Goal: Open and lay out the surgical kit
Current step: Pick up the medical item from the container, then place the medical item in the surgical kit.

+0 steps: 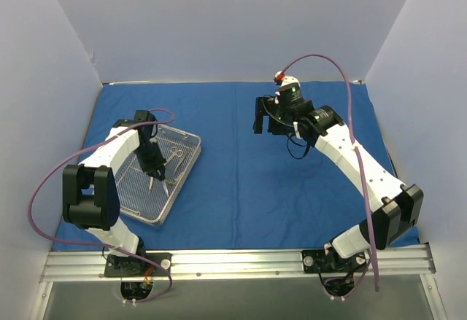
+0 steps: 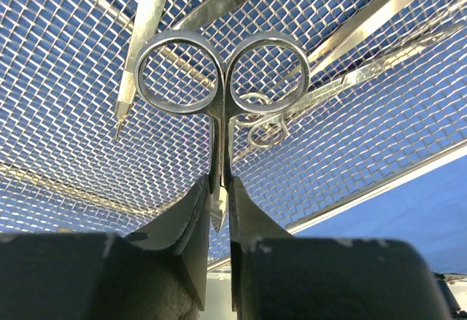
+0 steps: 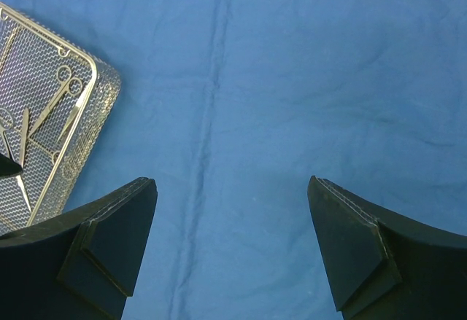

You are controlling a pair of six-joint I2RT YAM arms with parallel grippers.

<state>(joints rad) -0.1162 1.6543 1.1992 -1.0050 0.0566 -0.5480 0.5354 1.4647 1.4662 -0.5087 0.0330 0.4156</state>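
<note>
**Finding:** Left claw (image 2: 219,192) is clamped on the scissors (image 2: 221,127) by the thin shank, inside the wire-mesh tray (image 1: 135,200) on the blue cloth wrap (image 1: 292,181).

**Risk:** On lifting, the scissors may pivot, slip or snag neighbouring instruments (image 2: 142,36).

**Note:** Right claw (image 3: 232,189) stands open above the cloth.

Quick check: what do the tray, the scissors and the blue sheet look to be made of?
Tray: woven metal wire mesh, shiny silver. Scissors: polished steel by the look, mirror-like reflections. Blue sheet: matte fabric, probably, with soft creases.
</note>
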